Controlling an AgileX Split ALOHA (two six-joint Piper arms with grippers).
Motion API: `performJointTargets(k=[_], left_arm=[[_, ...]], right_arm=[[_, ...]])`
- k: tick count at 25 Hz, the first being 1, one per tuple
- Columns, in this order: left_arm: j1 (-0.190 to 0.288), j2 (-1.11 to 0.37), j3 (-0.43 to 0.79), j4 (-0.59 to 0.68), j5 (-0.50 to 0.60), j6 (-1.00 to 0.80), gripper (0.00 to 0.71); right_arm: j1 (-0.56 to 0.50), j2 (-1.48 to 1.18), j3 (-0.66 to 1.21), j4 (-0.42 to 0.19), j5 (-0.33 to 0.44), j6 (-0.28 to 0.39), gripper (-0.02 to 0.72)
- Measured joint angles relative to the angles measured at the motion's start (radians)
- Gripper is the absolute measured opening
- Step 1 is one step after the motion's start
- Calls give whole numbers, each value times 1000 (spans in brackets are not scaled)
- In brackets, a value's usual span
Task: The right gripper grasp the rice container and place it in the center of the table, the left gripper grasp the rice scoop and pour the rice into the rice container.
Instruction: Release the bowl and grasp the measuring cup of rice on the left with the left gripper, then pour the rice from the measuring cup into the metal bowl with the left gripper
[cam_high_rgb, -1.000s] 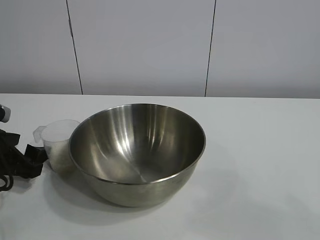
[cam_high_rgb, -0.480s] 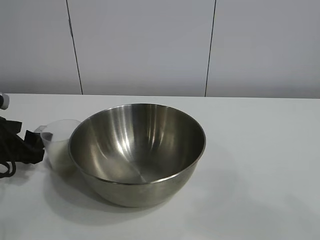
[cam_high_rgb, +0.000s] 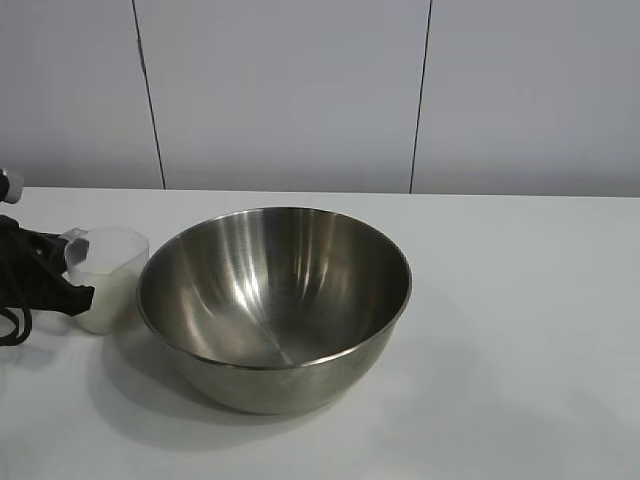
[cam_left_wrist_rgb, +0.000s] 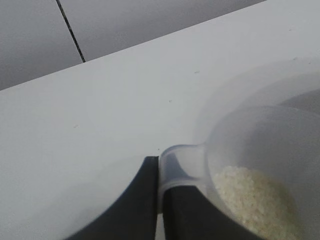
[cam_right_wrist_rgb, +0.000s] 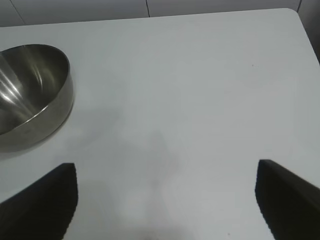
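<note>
Exterior view: bowl (cam_high_rgb: 275, 305) sits mid-bench (cam_high_rgb: 520, 330), so the placing step looks done. Left claw (cam_high_rgb: 72, 278) is at the view's left edge, clamped on the handle tab of the scoop (cam_high_rgb: 108, 278). Scoop hangs just ahead of the claw, upright, close beside the bowl's rim; whether it is clear of the bench I cannot tell. Pour not yet done: bowl interior is bare steel. Right arm not seen here.

Left wrist view: fingers (cam_left_wrist_rgb: 142, 200) are together on the scoop's handle (cam_left_wrist_rgb: 177, 167). Rice (cam_left_wrist_rgb: 255, 200) is heaped inside the cup, past the fingertips. Bowl rim is beyond it, the only thing on the pour path; judged, the scoop must rise over it.

Right wrist view: right claw (cam_right_wrist_rgb: 165, 200) is parked, fingers wide apart, empty, bowl (cam_right_wrist_rgb: 30, 95) well off to one side. Bare bench in front.
</note>
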Motion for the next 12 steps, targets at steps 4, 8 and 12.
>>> performJointTargets(k=[4, 8, 12], left_arm=[[0, -68, 0, 3, 4, -48, 6], [0, -169, 0, 5, 9, -56, 6], [-5, -286, -23, 38, 79, -55, 6]], right_arm=[[0, 0, 0, 1, 0, 0, 661], [0, 0, 0, 1, 0, 0, 661], [0, 0, 0, 1, 0, 0, 661]])
